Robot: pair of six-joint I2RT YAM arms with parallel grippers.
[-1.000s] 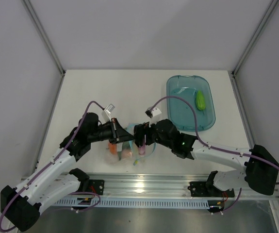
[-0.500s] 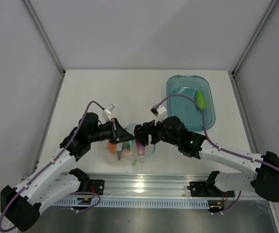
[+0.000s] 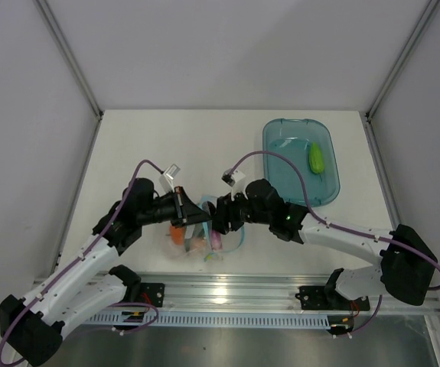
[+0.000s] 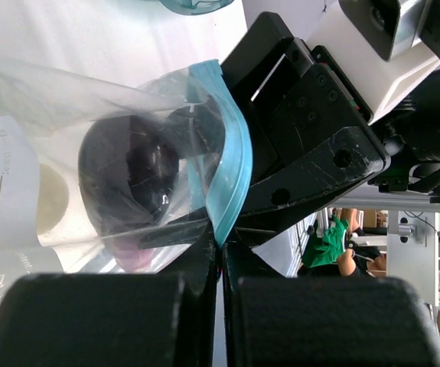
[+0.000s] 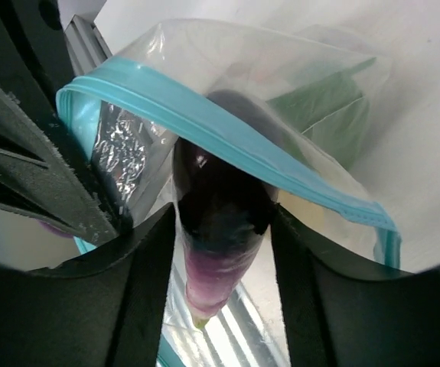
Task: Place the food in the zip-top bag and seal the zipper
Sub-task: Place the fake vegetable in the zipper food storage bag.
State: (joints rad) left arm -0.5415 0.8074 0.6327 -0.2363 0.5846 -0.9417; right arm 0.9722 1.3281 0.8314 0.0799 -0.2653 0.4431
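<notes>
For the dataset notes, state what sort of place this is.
Probably a robotics lab test cell: a white table boxed in by panels, left arm and right arm bolted to an aluminium rail, and a toy vegetable in a blue tray.

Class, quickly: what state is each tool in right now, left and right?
Left tool: closed on the zipper of the zip-top bag.
Right tool: half open around the eggplant, at the bag's mouth.
</notes>
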